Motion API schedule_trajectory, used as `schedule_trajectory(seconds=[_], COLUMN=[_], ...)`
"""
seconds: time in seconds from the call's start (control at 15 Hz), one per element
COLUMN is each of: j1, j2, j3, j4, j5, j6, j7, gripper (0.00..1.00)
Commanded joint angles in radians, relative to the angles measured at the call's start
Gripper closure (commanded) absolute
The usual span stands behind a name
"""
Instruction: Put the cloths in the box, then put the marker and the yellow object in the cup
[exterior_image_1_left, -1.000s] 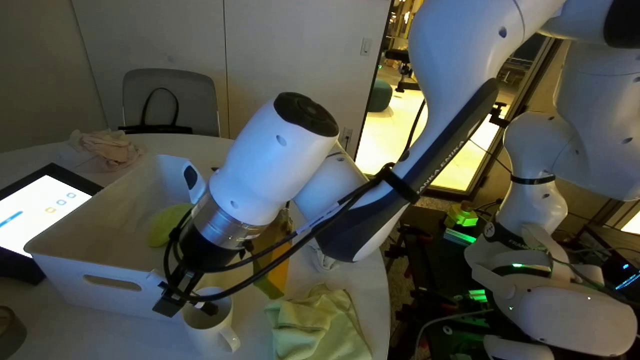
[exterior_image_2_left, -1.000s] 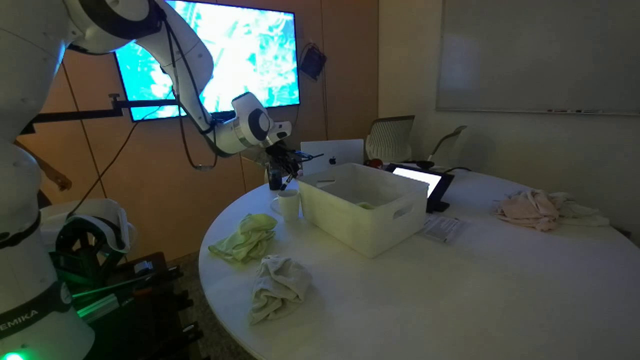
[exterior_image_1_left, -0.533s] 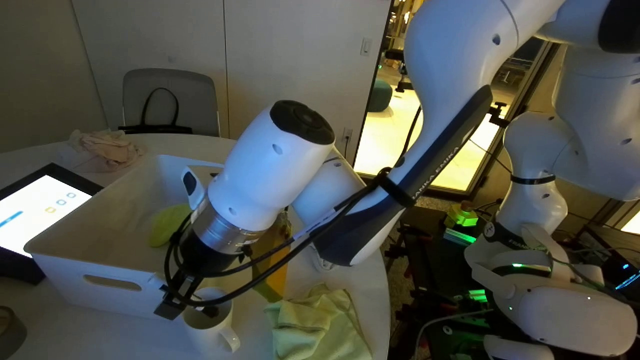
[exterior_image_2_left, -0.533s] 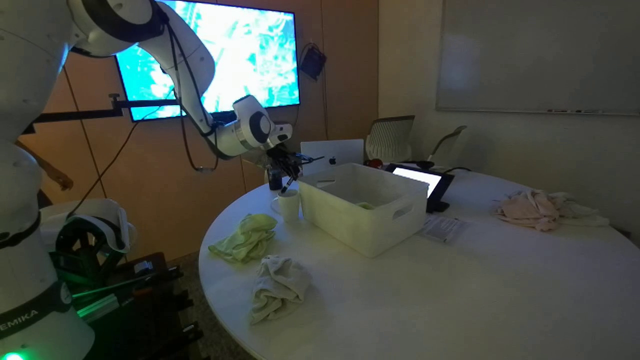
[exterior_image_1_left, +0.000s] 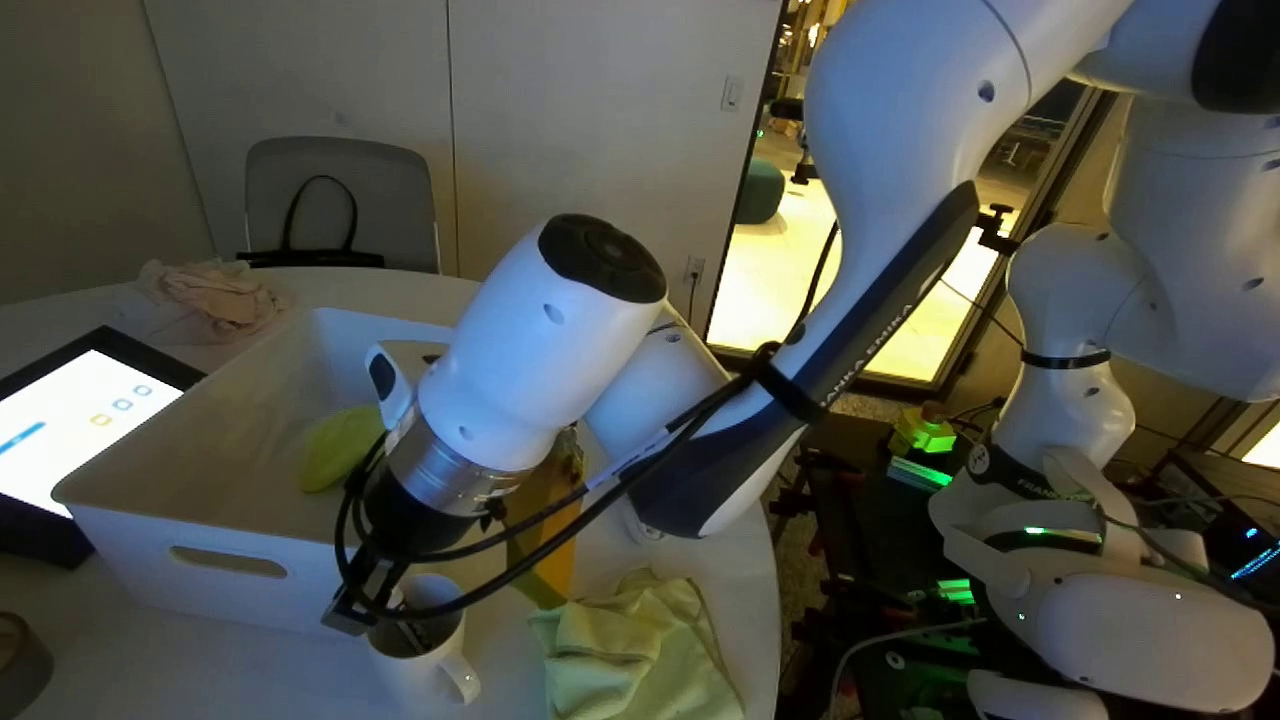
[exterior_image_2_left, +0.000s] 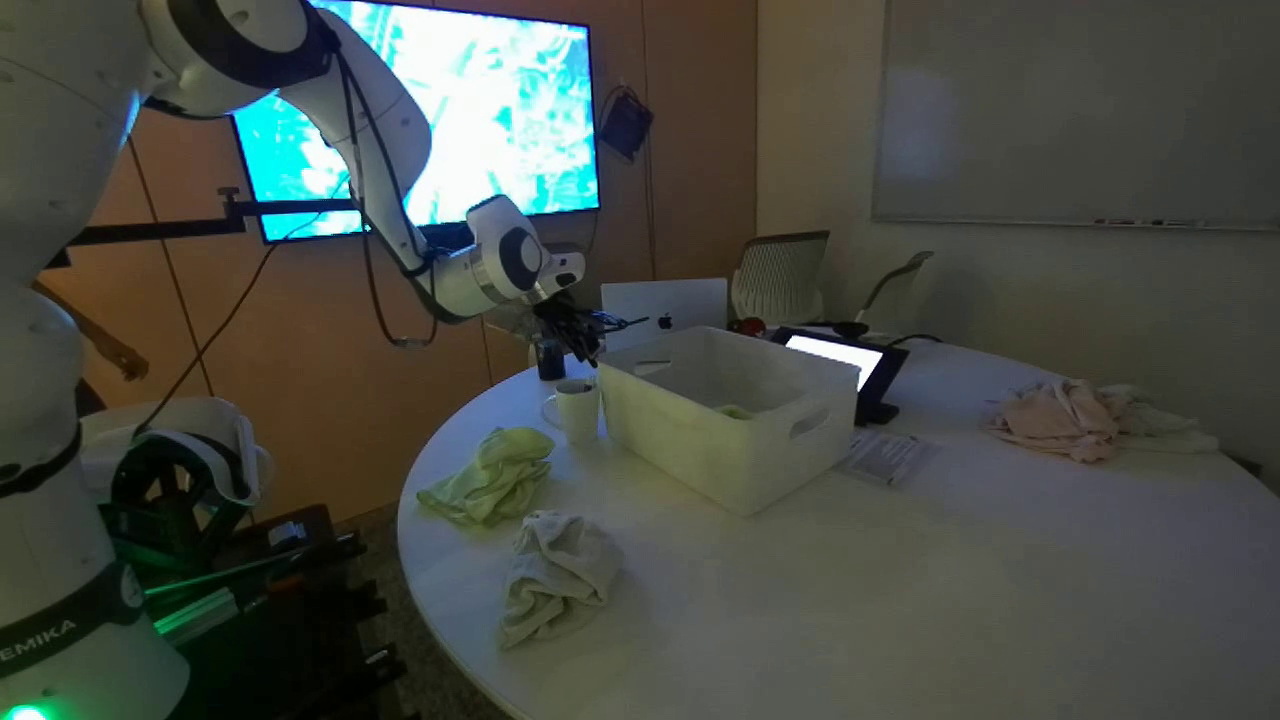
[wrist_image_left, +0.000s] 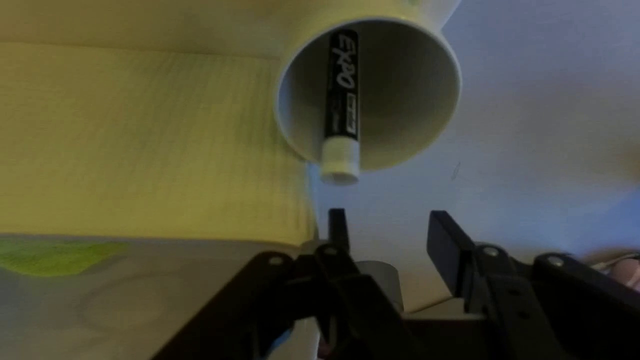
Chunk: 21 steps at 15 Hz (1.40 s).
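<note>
Cup (wrist_image_left: 410, 100) at 1 o'clock in the wrist view, mouth toward the lens. Marker (wrist_image_left: 342, 85) leaning in it: black EXPO barrel toward the cup's 11, white end poking over the rim at its 7. Gripper (wrist_image_left: 389, 230) at 5, fingers apart, clear of the marker. Box (wrist_image_left: 150, 150) at 9, wall just beside the cup, can't tell if touching. Green cloth (wrist_image_left: 55, 257) inside it at 8. Tabletop (wrist_image_left: 540, 150) at 3.

Office meeting room: whiteboard (exterior_image_2_left: 1080, 115), wall screen (exterior_image_2_left: 510, 115), round table (exterior_image_2_left: 850, 590)
</note>
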Motion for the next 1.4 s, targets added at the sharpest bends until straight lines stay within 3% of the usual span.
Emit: schedule_trajectory(seconds=[0.0,0.13,0.2,0.6,0.73,1.0,1.33], j1=[0.024,0.010,-0.027,-0.105,-0.175,-0.312,-0.416], j2=[-0.001,-0.015,-0.035,-0.210,-0.280,-0.366,-0.391], j3=[-0.035,-0.022,0.022,0.132,0.222,0.391,0.448], j4=[-0.001,-0.020,-0.046,-0.291,-0.362,-0.421,-0.377], j5=[-0.022,-0.014,0.002,0.080,0.124,0.302,0.562], j6=[0.034,0.039,0.031,0.039,0.002,-0.126,-0.377], j7=[0.019,0.007,-0.032,-0.364,-0.485,-0.659,-0.773], gripper=[0.21,0.06,0.01,0.00,0.00,0.00,0.00])
